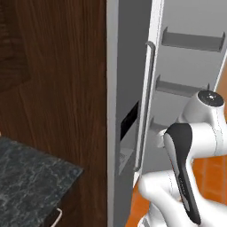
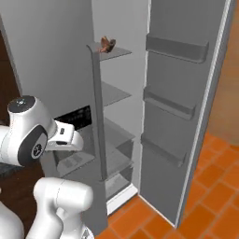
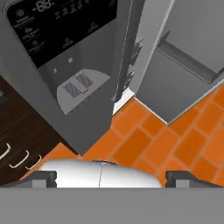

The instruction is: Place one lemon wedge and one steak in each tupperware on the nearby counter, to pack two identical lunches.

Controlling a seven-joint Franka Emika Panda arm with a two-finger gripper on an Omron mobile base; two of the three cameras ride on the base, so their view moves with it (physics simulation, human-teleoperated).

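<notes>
A brown steak (image 2: 108, 45) lies on the top shelf inside the open fridge, high above the arm. The black marbled counter (image 1: 31, 177) shows at the lower left of the left base view. In the hand view my gripper (image 3: 113, 179) is open with nothing between its widely spaced fingertips (image 3: 43, 178). It points down at the orange tile floor (image 3: 144, 144) in front of the fridge's dispenser panel (image 3: 65, 26). The lemon wedge and the tupperware are out of view.
The fridge's right door (image 2: 186, 107) is swung wide open, with several door shelves. Its left door (image 1: 126, 111) is shut, with a long vertical handle (image 1: 145, 106). A dark wood cabinet wall (image 1: 57, 80) stands left of the fridge. Dark drawers with silver handles (image 3: 17, 153) sit below.
</notes>
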